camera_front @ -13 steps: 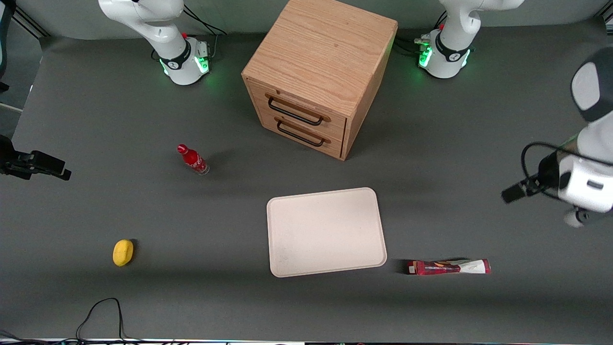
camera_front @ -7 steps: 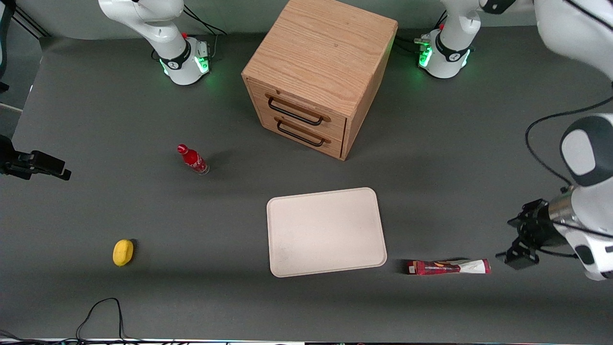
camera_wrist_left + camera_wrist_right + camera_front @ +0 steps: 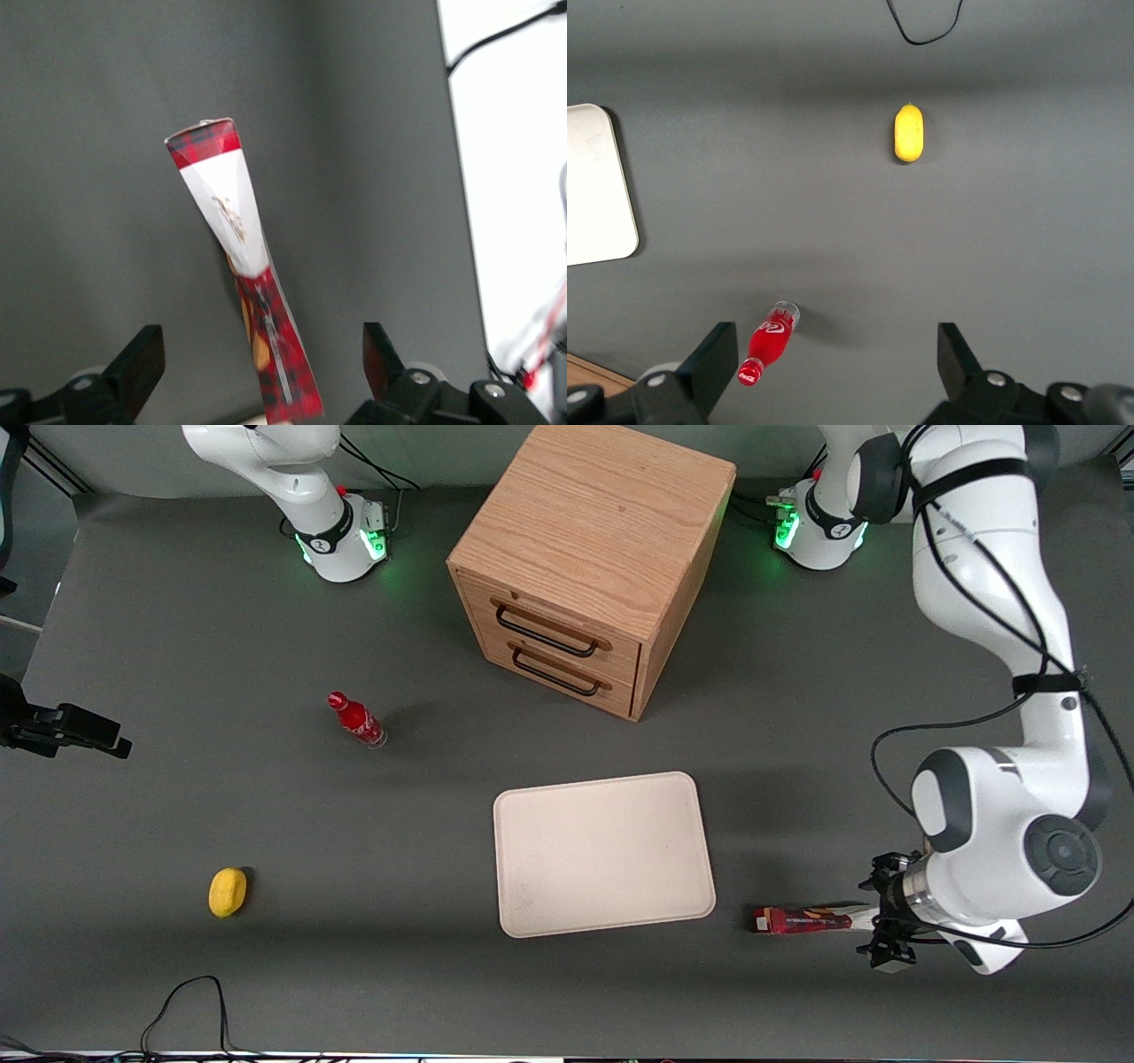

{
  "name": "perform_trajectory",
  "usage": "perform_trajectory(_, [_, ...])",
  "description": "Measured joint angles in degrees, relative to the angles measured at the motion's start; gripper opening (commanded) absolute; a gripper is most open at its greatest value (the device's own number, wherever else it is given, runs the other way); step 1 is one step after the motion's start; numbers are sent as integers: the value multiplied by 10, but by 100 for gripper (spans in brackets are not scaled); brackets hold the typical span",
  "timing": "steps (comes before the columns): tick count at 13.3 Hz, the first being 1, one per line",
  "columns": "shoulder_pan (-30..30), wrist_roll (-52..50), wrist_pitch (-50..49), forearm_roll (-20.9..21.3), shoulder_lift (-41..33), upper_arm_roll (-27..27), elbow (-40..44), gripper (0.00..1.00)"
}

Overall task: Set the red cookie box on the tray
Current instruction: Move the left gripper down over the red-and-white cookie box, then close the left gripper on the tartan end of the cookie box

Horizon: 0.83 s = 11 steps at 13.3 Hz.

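Dark grey table [image 3: 177, 629], evenly lit. The tray [image 3: 603, 853] lies bare near the middle; a cabinet [image 3: 589, 558], a red bottle [image 3: 356, 719] and a yellow object [image 3: 228, 891] stand apart from the work.

The box [image 3: 802, 919] lies flat on the table, just beside the tray's edge toward the working arm's end, not touching it. Its position matches that of a second ago.

Change noted: within the last second the left arm has swung in from the table's edge and come down. The gripper [image 3: 886, 917] now sits at the box's pale end, covering it in the front view. In the wrist view the box [image 3: 244, 266] runs lengthwise between the two fingers [image 3: 142, 363], which stand wide apart, clear of both sides. Nothing is grasped.

Assessment: the approach is complete or nearly so. Descent onto the box and closing across its narrow width are judged to be next. The tray lies from the gripper toward the parked arm's end, past the box's red end.
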Motion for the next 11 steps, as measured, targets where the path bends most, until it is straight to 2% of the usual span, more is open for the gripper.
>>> perform_trajectory(5, [2, -3, 84, -5, 26, 4, -37, 99])
perform_trajectory(8, [2, -5, 88, -12, 35, 3, -43, 88])
perform_trajectory(9, [1, -5, 89, -27, 37, 3, -43, 76])
perform_trajectory(10, [1, -5, 90, -44, 37, 3, -44, 52])
perform_trajectory(11, [1, -5, 95, -57, 37, 3, -46, 21])
